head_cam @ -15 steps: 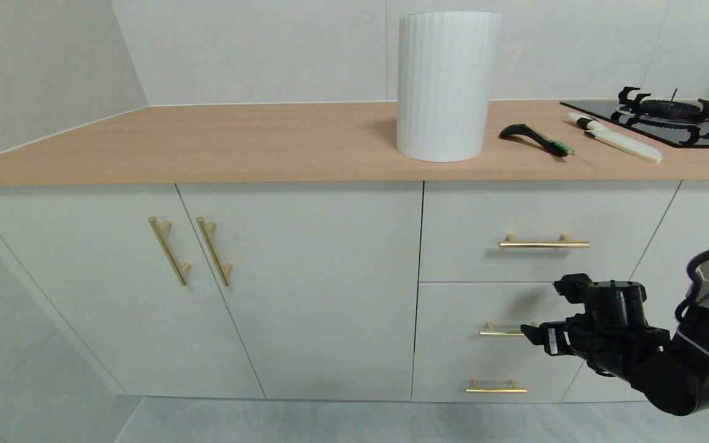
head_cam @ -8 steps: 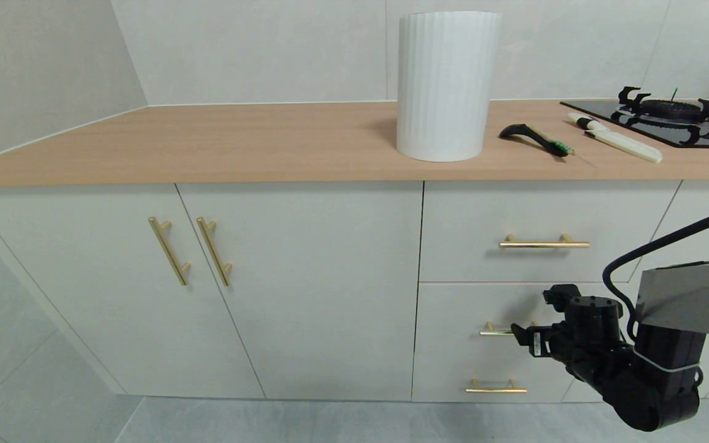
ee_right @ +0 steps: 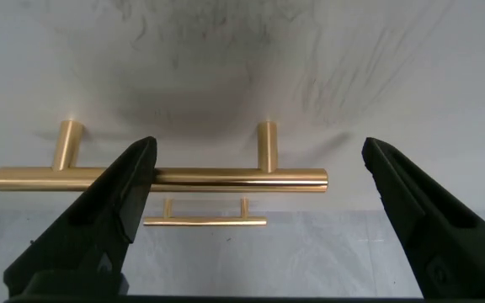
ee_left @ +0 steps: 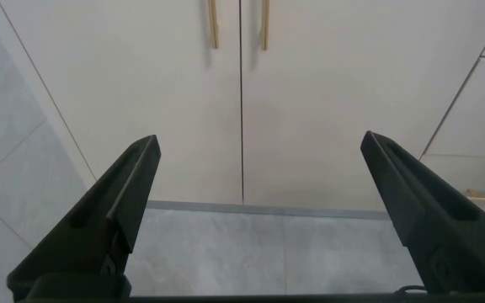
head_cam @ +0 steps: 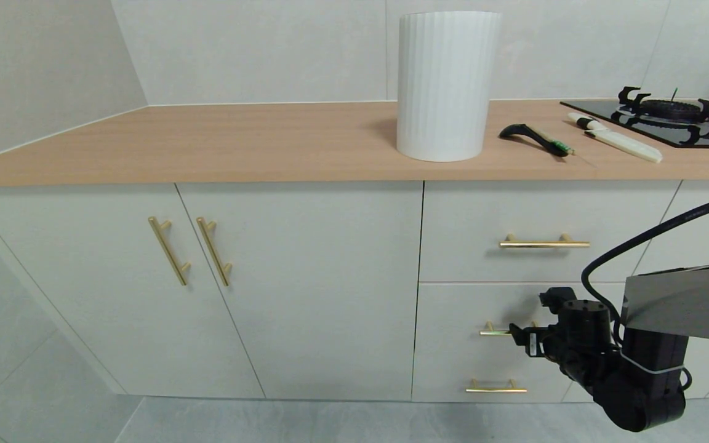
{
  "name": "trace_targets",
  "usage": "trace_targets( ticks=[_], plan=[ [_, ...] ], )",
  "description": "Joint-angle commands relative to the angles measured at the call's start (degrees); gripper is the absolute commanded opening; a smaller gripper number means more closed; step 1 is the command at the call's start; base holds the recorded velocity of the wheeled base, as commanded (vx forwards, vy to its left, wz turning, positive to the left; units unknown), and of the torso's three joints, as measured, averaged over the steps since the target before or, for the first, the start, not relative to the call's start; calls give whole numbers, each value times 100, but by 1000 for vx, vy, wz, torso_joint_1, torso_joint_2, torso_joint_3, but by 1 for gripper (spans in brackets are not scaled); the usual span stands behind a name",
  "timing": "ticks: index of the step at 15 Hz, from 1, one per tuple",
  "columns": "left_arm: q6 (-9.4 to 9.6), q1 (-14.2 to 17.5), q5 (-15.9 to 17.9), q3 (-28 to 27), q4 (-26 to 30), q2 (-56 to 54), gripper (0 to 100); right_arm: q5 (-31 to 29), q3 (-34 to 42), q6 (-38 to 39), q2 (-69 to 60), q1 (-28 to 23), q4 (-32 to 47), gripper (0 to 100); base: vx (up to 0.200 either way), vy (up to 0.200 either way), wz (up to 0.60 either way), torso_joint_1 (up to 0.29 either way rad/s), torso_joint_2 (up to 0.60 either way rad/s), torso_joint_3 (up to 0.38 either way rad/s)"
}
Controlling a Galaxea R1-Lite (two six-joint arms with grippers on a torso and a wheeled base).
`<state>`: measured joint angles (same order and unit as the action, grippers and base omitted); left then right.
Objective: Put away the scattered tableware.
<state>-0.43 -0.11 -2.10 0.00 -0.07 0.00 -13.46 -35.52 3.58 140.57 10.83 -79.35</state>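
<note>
On the wooden countertop (head_cam: 237, 138) lie a black-handled utensil with a green tip (head_cam: 532, 138) and a white knife (head_cam: 616, 138), to the right of a tall white ribbed container (head_cam: 445, 86). My right gripper (head_cam: 530, 315) is low in front of the drawers, open, close to the right end of the middle drawer's brass handle (head_cam: 495, 333). In the right wrist view that handle (ee_right: 192, 178) runs across between the open gripper's (ee_right: 257, 156) fingers, not clamped. My left gripper (ee_left: 259, 141) is open and holds nothing, facing the cabinet doors (ee_left: 242, 93) near the floor.
A black gas hob (head_cam: 668, 120) sits at the counter's far right. The drawer stack has a top handle (head_cam: 544, 244) and a bottom handle (head_cam: 496, 389). Two cabinet doors with slanted brass handles (head_cam: 191, 249) stand to the left. Grey tile floor (head_cam: 330, 421) lies below.
My right arm has swung in and its gripper has shifted left toward the middle drawer handle, staying open. The things on the counter have not moved.
</note>
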Motion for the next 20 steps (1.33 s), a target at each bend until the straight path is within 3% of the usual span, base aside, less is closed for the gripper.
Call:
trace_targets(
  ticks=[1, 11, 14, 16, 18, 20],
  plan=[
    [-1, 2, -1, 0, -1, 0, 100, 1, -34, -7, 58, -1, -2, 100, 0, 0, 0, 0, 0, 0],
    [-1, 2, -1, 0, -1, 0, 100, 80, 239, -60, -3, -37, 104, 100, 0, 0, 0, 0, 0, 0],
    [-1, 2, -1, 0, -1, 0, 100, 344, 661, -183, -759, -1, 570, 100, 0, 0, 0, 0, 0, 0],
    [-1, 2, -1, 0, -1, 0, 100, 818, 837, -183, -2350, 157, 2327, 100, 0, 0, 0, 0, 0, 0],
    [-1, 11, -1, 0, -1, 0, 100, 1003, 538, -183, -3897, 280, 4323, 100, 0, 0, 0, 0, 0, 0],
    [-1, 11, -1, 0, -1, 0, 100, 1021, 133, -156, -4916, 333, 5579, 100, 0, 0, 0, 0, 0, 0]
  ],
)
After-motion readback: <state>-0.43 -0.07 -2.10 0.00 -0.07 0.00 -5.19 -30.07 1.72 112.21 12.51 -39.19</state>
